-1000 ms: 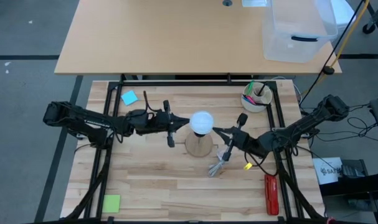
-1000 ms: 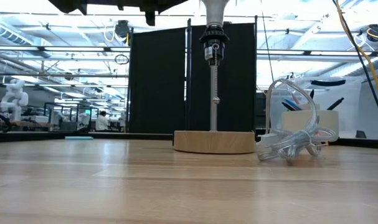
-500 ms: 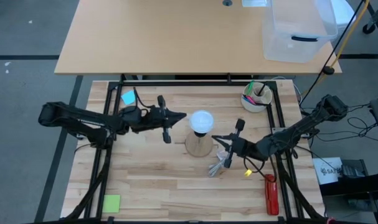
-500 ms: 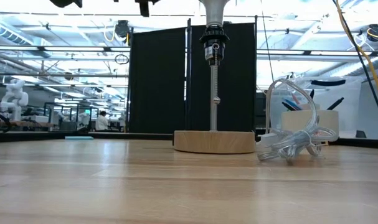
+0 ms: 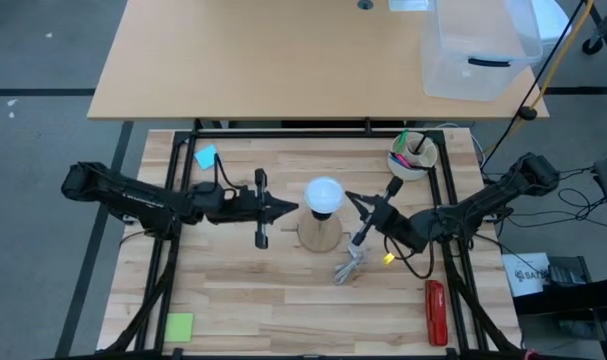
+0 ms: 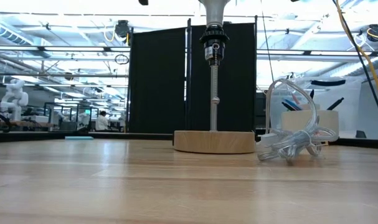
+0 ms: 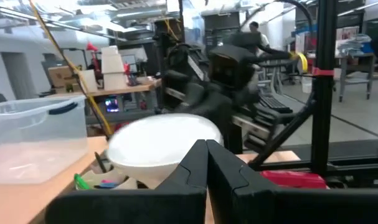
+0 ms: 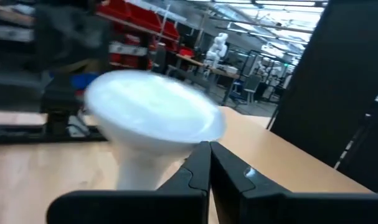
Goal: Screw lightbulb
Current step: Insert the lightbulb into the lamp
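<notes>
The white lightbulb (image 5: 324,195) stands upright with its screw base in the black socket (image 6: 213,43). The socket tops a thin stem on the round wooden disc (image 6: 213,141). My left gripper (image 5: 292,207) is shut. It lies level, just on the table's left side of the globe, which also shows in the left wrist view (image 7: 154,146). My right gripper (image 5: 351,198) is shut and close to the globe's right side; the globe also shows in the right wrist view (image 8: 152,118). My left gripper has its shut fingertips (image 7: 206,155) level at the globe's left side; I cannot tell whether they touch it. My right gripper has its shut fingertips (image 8: 208,155) at the globe's right side, slanting in from the right; I cannot tell whether they touch it.
A coil of clear cable (image 5: 350,264) lies just near-right of the disc. A white cup of pens (image 5: 412,156) stands at the far right. A blue note (image 5: 207,157), a green note (image 5: 179,326) and a red tool (image 5: 435,311) lie on the table. A clear bin (image 5: 478,45) is on the far desk.
My left gripper has drawn back a little toward the table's left edge. My right gripper swung toward the near edge, then came back toward the bulb. The bulb and the disc have stayed where they were.
</notes>
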Available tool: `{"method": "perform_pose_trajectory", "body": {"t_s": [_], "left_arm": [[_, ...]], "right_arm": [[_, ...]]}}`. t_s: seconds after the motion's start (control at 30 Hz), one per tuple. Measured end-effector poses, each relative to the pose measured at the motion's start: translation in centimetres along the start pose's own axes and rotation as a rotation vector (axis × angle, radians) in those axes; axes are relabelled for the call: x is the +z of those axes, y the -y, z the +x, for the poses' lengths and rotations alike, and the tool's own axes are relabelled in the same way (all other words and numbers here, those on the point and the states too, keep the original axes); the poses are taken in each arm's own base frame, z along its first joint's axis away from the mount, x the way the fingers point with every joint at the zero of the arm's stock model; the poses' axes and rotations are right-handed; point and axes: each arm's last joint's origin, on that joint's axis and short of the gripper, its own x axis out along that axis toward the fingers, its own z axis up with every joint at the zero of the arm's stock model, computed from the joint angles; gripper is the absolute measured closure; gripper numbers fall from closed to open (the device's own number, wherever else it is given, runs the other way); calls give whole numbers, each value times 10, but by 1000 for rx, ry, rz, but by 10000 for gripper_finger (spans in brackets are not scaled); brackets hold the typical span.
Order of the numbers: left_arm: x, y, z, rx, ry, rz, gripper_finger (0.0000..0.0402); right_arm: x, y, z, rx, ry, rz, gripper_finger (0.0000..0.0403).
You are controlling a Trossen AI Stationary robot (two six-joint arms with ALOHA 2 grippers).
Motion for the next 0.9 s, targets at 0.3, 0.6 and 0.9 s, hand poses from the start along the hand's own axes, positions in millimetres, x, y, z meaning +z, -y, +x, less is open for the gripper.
{"method": "perform_pose_trajectory", "body": {"t_s": [0.3,0.6,0.9], "left_arm": [[-17,3,13,-8,-12,-30,401],[-21,-3,18,4,-5,-46,401],[-22,-9,18,12,-13,-53,401]], "right_arm": [[-1,9,12,-24,10,-4,403],[-1,10,16,-2,24,2,403],[-2,10,16,14,18,9,403]]}}
